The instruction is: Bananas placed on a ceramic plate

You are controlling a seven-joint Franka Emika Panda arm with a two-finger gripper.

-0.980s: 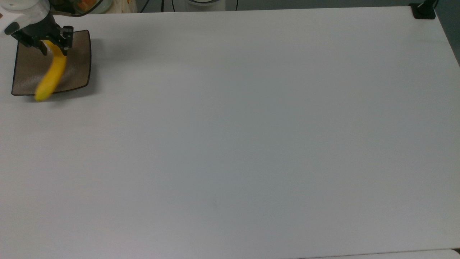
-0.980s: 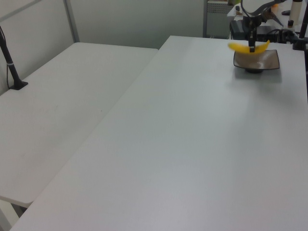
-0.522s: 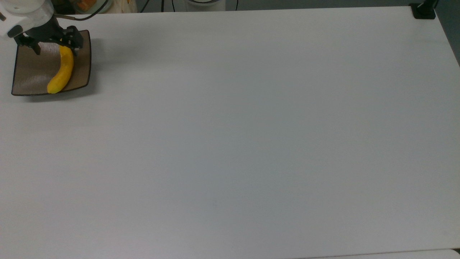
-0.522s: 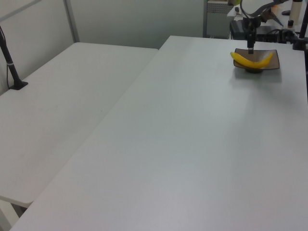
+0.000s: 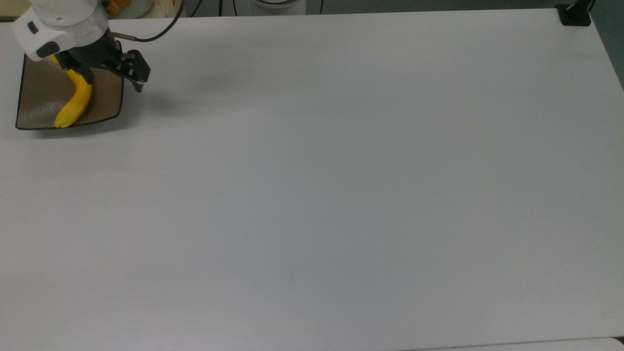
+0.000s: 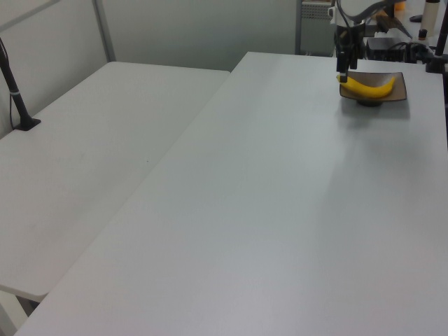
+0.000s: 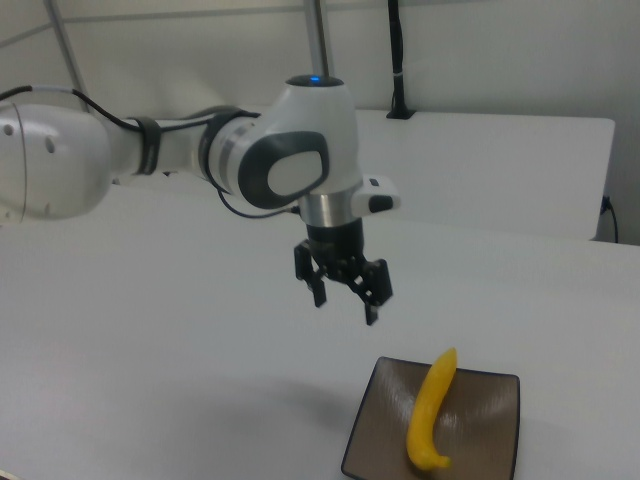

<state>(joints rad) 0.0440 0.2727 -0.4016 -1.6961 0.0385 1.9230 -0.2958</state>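
Observation:
The yellow banana [image 5: 73, 100] lies alone on the square brown plate [image 5: 34, 92] at the far left of the top view. The right view shows the banana [image 7: 430, 410] running lengthwise across the plate [image 7: 490, 430]. My gripper [image 7: 346, 302] hangs open and empty above the table, up off the plate near one of its edges. From the top view the gripper [image 5: 114, 78] overlaps the plate's right edge, and the white arm hides the plate's upper part. In the left view the gripper [image 6: 343, 68] stands just left of the banana [image 6: 367, 86].
The white table [image 5: 341, 195] stretches wide to the top view's right. A pale dish with orange contents [image 5: 119, 6] sits behind the plate. A black mount [image 5: 575, 14] is fixed at the far right corner. A second table [image 6: 91, 140] adjoins on the left view's left.
The banana left the gripper and now rests on the plate. The gripper opened, rose and moved toward the top view's right, off the banana.

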